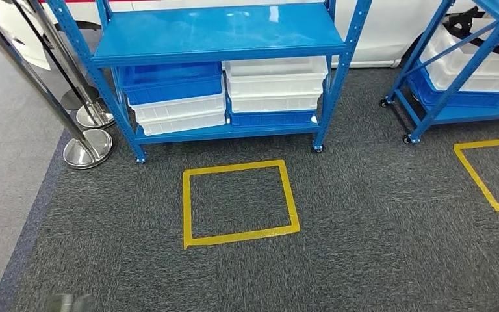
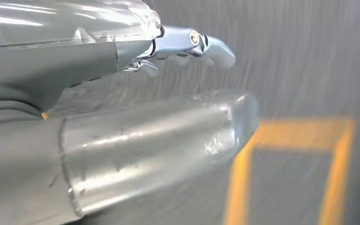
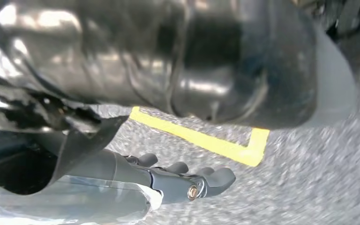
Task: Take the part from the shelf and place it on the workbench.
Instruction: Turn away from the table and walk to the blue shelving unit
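The part cannot be made out: the blue shelf (image 1: 221,32) straight ahead has a bare, glossy top board, and whatever its lower level holds sits inside stacked bins whose contents are hidden from the head view. On that lower level a blue bin (image 1: 169,81) rests on two white bins (image 1: 179,114) at the left. Just beside them, at the right, a stack of white bins (image 1: 276,81) sits on a shallow blue tray (image 1: 269,119). The shelf stands on small castors at the far edge of dark grey carpet (image 1: 364,227). In front of it is a yellow tape square (image 1: 237,237) with open carpet all round. Two chrome stanchions (image 1: 88,146) stand near the shelf's left leg, where the carpet meets paler floor (image 1: 6,195). To the right, well apart, a second blue shelf (image 1: 455,114) carries more white and blue bins, with another tape outline (image 1: 477,172) before it. The left hand (image 2: 75,61) hangs over the carpet holding nothing, its fingers (image 2: 211,47) stretched out side by side and its thick thumb (image 2: 159,145) set apart from them. The right hand (image 3: 168,180) also holds nothing, its fingers (image 3: 215,178) lying side by side, lightly bent, above the carpet near a corner of tape.
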